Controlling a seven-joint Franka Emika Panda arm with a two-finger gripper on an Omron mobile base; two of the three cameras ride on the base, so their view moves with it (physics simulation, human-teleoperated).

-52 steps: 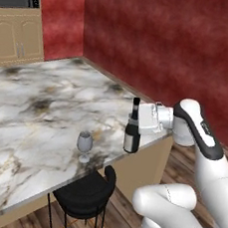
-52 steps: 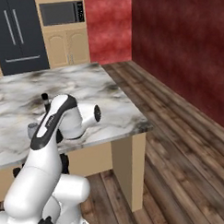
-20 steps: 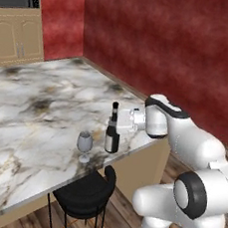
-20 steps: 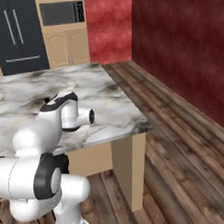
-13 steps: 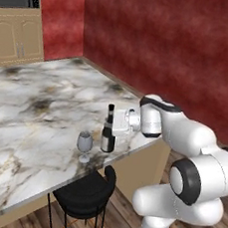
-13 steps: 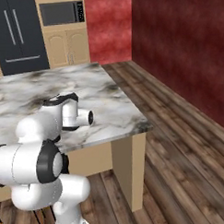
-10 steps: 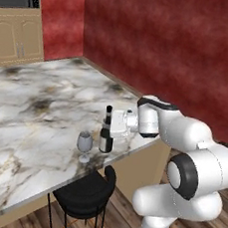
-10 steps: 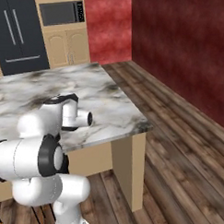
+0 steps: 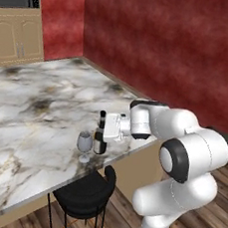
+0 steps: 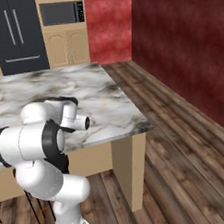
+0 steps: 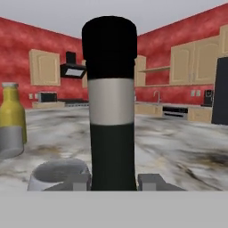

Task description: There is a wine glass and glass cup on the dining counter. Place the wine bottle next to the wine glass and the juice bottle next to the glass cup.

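The wine bottle is dark and slim and stands upright near the front edge of the dining counter. My gripper is shut on its neck from the right. Its base looks level with the marble, though contact is unclear. The wine glass stands just left of it, very close. In the hand view the wine bottle's neck rises between my fingertips, with the wine glass rim at the lower left. Far off at the left stands the yellow juice bottle, with the greyish glass cup in front of it.
A black round stool sits under the counter edge below the glass. Tan cabinets with a microwave and a black fridge line the far wall. Wooden floor lies right of the counter's corner.
My arm has carried the wine bottle leftward along the counter's front edge, from well right of the wine glass to right beside it. The glass has not moved.
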